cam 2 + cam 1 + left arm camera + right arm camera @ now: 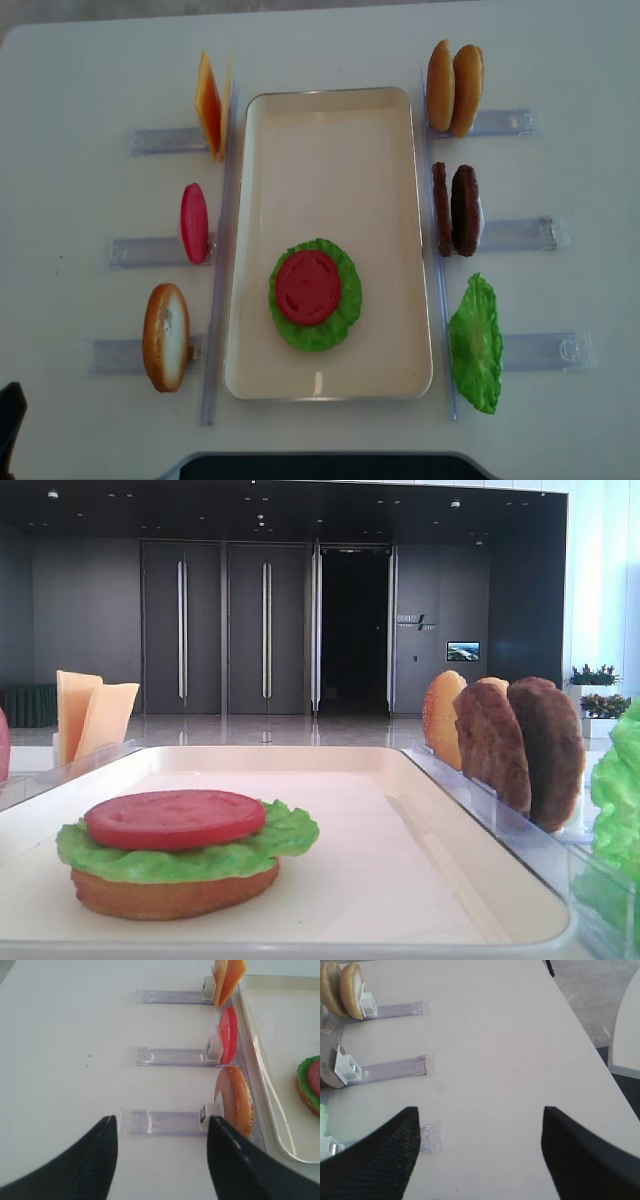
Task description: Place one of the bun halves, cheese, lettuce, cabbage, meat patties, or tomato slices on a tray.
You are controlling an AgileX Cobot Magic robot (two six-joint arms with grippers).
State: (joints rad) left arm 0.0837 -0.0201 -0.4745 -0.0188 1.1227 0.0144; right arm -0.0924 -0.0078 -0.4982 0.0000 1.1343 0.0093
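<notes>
The left fingers (160,1160) gape wide and empty; the upright bun half (236,1100) stands ahead-right, edge-on beside the tray (265,1075); the right fingers (480,1155) are also wide.

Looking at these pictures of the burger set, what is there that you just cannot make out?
- Bun half under the lettuce and tomato slice: hidden from above in the overhead view; only the low view and the left wrist view show its edge.
- Left pincer: only two dark fingers show in its wrist view; the overhead view's bottom-left edge cuts off the rest.
- Right pincer: seen only in its own wrist view.
- Meat patties: cut off by the right wrist view's left edge.
</notes>
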